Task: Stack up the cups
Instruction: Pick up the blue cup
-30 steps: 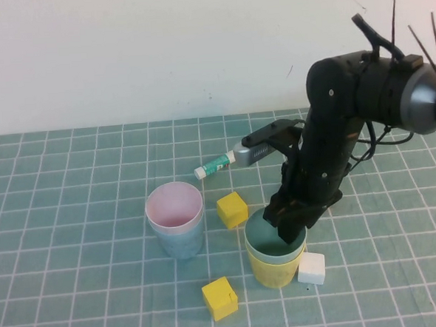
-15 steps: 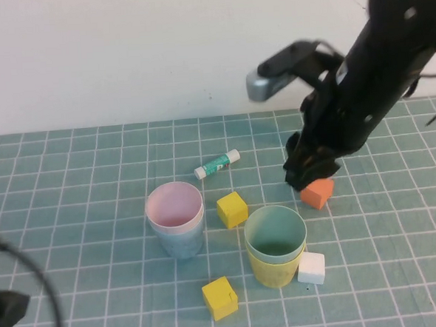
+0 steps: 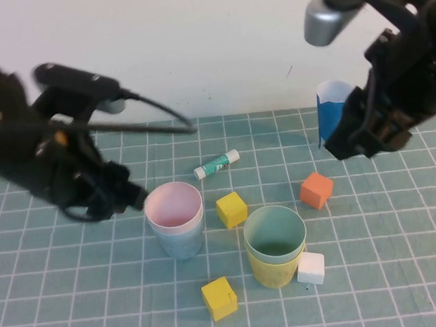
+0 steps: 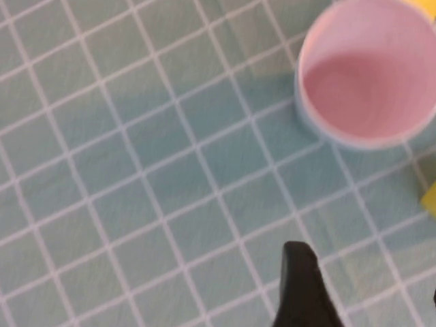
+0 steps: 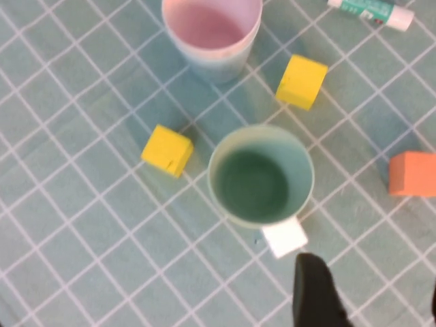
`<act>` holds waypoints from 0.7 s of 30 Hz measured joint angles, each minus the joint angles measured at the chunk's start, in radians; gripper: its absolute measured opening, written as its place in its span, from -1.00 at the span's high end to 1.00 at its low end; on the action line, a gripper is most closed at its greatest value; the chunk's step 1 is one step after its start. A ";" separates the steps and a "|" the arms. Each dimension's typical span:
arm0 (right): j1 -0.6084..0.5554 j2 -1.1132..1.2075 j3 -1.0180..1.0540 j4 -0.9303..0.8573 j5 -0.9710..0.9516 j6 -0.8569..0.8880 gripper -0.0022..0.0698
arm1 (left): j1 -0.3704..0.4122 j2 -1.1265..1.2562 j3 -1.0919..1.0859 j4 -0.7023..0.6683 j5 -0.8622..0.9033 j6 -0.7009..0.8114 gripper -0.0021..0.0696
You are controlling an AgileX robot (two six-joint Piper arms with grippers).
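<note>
The pink cup (image 3: pixel 174 203) sits nested in the light blue cup (image 3: pixel 180 244) left of centre. The pale green cup (image 3: pixel 274 234) sits nested in the yellow cup (image 3: pixel 273 273) at centre front. My left gripper (image 3: pixel 124 200) hovers just left of the pink cup, open and empty; the left wrist view shows the pink cup (image 4: pixel 368 88) beyond my left gripper (image 4: pixel 368 300). My right gripper (image 3: pixel 350 144) is raised at the right, open and empty; the right wrist view looks down on the pale green cup (image 5: pixel 259 177) and the pink cup (image 5: pixel 211 17) past my right gripper (image 5: pixel 375 300).
A dark-blue paper cone (image 3: pixel 333 112) stands at the back right behind my right arm. An orange cube (image 3: pixel 317 190), two yellow cubes (image 3: pixel 232 208) (image 3: pixel 219 297), a white cube (image 3: pixel 311 268) against the yellow cup, and a glue stick (image 3: pixel 217 163) lie around the cups.
My right gripper has lifted out of the pale green cup and gone up and to the right, empty. My left arm has come in from the lower left to beside the pink cup.
</note>
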 joint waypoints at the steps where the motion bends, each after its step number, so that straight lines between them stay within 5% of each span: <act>1: 0.000 -0.016 0.020 0.000 -0.003 -0.002 -0.02 | 0.000 0.031 -0.027 -0.008 0.000 0.000 -0.09; 15: 0.000 -0.290 0.379 0.000 -0.132 -0.006 -0.01 | 0.002 0.366 -0.200 -0.023 -0.043 -0.005 -0.11; 21: 0.000 -0.377 0.436 0.000 -0.134 -0.006 0.05 | 0.062 0.457 -0.200 -0.054 -0.062 -0.025 -0.11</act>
